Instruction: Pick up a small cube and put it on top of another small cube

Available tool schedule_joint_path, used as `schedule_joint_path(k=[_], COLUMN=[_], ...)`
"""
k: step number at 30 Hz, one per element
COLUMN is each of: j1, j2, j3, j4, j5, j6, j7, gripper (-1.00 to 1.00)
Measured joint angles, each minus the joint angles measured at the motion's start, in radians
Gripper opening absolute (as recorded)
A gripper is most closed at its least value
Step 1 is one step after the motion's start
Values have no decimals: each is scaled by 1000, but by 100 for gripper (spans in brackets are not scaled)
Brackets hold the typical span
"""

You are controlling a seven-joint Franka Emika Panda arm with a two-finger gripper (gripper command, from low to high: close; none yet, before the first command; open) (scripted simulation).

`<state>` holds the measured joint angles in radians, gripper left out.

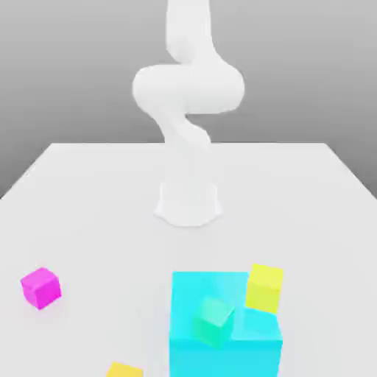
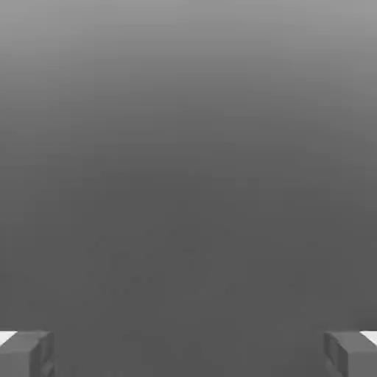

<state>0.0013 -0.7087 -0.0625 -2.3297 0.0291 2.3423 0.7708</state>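
Awaiting pickup: magenta cube (image 1: 41,288), nine o'clock; tool (image 2: 188,355), open, empty. Hazard: yellow cube (image 1: 264,288), four o'clock, toppling if cyan block (image 1: 225,358) is bumped.

4 small cubes (image 1: 41,288), 1 cyan block (image 1: 225,358)

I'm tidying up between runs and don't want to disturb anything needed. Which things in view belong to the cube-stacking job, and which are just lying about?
Belong to the job:
- magenta cube
- lemon-yellow cube

Just lying about:
- cyan block
- teal-green cube
- golden-yellow cube
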Motion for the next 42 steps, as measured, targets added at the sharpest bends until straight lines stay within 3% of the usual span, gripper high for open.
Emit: schedule_joint_path(k=[17,24,32,33,39,42], j1=[-79,-188,-342,-361,-373,-330], j2=[625,856,1069,1089,1099,1051], j3=[-345,-419,-241,-217,-204,-259], j4=[-202,-288,-249,-244,-242,-254], j5=[221,214,422,444,450,396], j6=[286,415,563,577,582,550], j7=[-216,-234,-395,-412,-416,-376], gripper=[0,0,0,-100,-100,-100])
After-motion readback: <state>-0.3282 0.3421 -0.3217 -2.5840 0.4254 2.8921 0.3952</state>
